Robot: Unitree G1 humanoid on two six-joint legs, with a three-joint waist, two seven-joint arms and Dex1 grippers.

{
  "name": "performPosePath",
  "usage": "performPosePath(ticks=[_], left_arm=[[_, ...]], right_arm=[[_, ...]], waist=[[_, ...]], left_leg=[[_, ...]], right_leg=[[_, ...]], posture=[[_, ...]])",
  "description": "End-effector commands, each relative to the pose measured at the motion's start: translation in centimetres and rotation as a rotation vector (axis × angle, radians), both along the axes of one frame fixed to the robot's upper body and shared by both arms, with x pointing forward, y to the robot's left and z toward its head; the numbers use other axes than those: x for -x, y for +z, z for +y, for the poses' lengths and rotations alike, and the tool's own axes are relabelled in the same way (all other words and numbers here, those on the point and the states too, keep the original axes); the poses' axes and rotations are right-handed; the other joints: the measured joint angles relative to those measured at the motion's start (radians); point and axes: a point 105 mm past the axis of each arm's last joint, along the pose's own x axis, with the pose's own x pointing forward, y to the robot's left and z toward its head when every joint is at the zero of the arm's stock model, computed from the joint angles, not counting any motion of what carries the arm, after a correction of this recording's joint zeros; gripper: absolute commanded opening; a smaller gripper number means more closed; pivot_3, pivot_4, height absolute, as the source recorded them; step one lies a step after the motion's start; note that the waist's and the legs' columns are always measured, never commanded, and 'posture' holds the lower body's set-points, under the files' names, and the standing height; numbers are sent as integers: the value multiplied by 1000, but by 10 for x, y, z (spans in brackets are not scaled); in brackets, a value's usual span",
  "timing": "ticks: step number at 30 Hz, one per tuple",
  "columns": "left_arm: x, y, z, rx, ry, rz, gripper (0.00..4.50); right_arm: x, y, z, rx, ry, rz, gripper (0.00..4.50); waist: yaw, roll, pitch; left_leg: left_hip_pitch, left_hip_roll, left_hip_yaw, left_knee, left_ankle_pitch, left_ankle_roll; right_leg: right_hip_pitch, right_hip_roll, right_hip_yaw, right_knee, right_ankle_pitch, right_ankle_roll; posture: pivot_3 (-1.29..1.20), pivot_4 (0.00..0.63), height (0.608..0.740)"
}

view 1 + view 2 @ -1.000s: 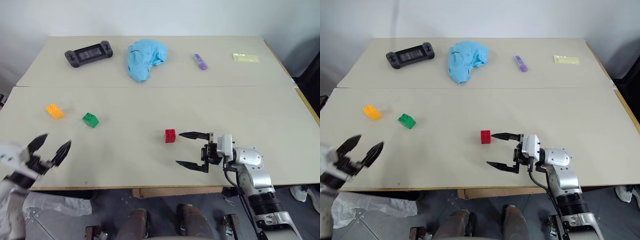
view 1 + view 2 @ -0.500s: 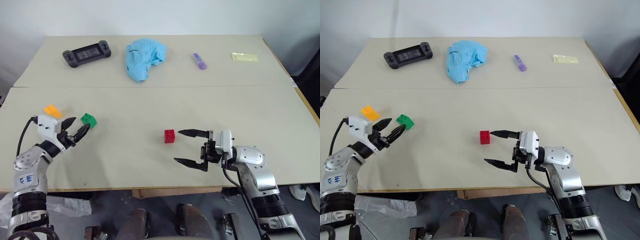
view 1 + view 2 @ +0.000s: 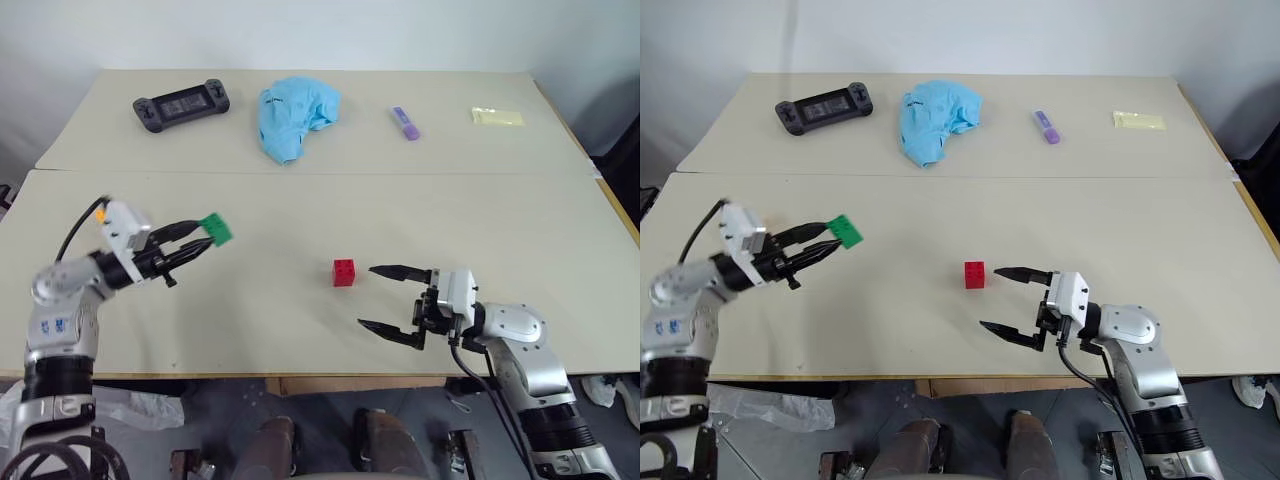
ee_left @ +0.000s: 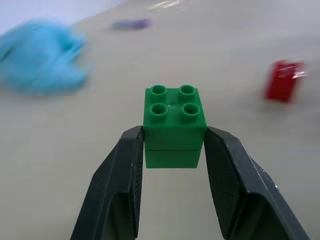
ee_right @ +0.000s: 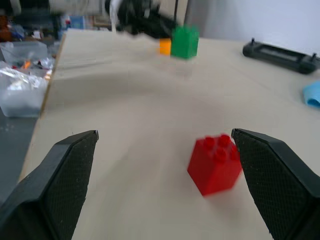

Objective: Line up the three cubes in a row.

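While no writing reads | left claw (image 4: pixel 172 145) grips green cube (image 4: pixel 174 125)

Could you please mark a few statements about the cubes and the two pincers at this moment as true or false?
1. The left pincer is shut on the green cube. True.
2. The right pincer holds the red cube. False: its fingers are open, and the cube sits on the table just beside one fingertip.
3. The green cube rests on the table. False: it is held above it.
4. A blue cloth lies on the far half of the table. True.
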Motion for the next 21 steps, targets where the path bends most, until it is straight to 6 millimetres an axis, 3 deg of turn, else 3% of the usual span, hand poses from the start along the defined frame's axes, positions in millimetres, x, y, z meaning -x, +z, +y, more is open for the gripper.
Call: performPosePath(ticks=[1, 8, 15, 21], left_arm=[[8, -33, -33, -173, -253, 103, 1442], [-7, -62, -42, -224, -320, 165, 1442], [-26, -64, -41, -202, -265, 138, 1442], [-30, -64, -42, -191, -265, 139, 1442]], right_arm=[[10, 6, -9, 16, 26, 2, 4500], [4, 15, -26, 31, -60, -41, 4500], [9, 12, -29, 21, -102, -40, 4500], [11, 9, -28, 18, -107, -35, 4500]], waist=[[-1, 0, 0], [-5, -1, 1], [6, -1, 1], [16, -2, 1]], left_leg=[[0, 0, 0, 0, 0, 0], [0, 4, 6, 0, 1, 0], [0, 2, 6, 1, 2, 1], [0, 1, 6, 1, 2, 2]], right_leg=[[0, 0, 0, 0, 0, 0], [-2, 7, 0, 1, 0, 0], [-2, 5, 0, 2, 1, 1], [-2, 5, 0, 2, 1, 2]], posture=[[0, 150, 740], [0, 150, 740], [0, 150, 740], [0, 150, 740]])
